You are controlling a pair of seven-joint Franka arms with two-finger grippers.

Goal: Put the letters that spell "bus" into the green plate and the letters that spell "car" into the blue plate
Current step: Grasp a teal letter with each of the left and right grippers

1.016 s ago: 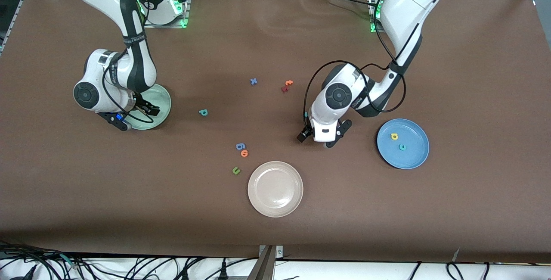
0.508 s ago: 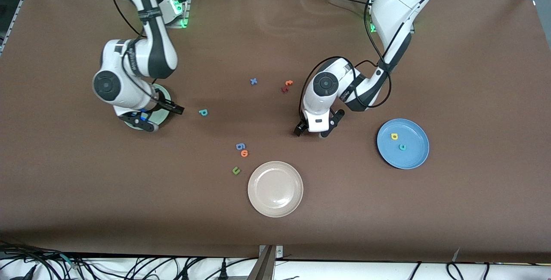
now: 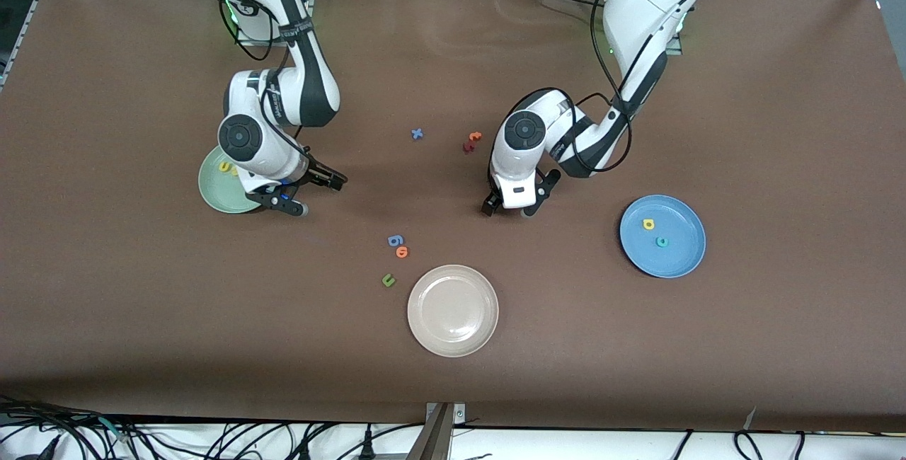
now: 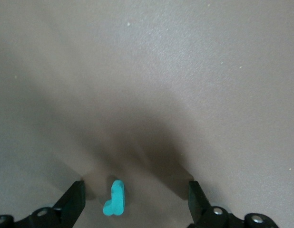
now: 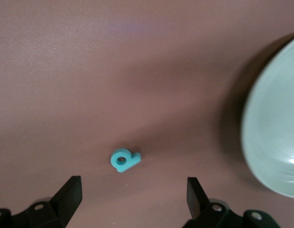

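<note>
Over the table, my right gripper (image 3: pixel 306 193) (image 5: pixel 132 185) hangs open just beside the green plate (image 3: pixel 211 192) (image 5: pixel 275 142). A teal "b" (image 5: pixel 124 160) lies on the cloth just ahead of its fingertips; the front view hides it. Two yellowish letters (image 3: pixel 228 168) lie in the green plate. My left gripper (image 3: pixel 508 208) (image 4: pixel 135 190) is open and low over the table, with a teal "r" (image 4: pixel 114 199) on the cloth between its fingers. The blue plate (image 3: pixel 679 255) holds a yellow "a" (image 3: pixel 648 223) and a teal "c" (image 3: pixel 662 241).
A cream plate (image 3: pixel 453 336) stands nearest the front camera. Next to it are a dark green "u" (image 3: pixel 388 279), an orange "o" (image 3: pixel 402 252) and a blue letter (image 3: pixel 395 240). A blue "x" (image 3: pixel 417 134), an orange "t" (image 3: pixel 475 136) and a dark red letter (image 3: pixel 468 146) lie mid-table.
My right gripper has left the green plate and come over the teal "b". My left gripper has moved away from the blue plate toward the middle of the table.
</note>
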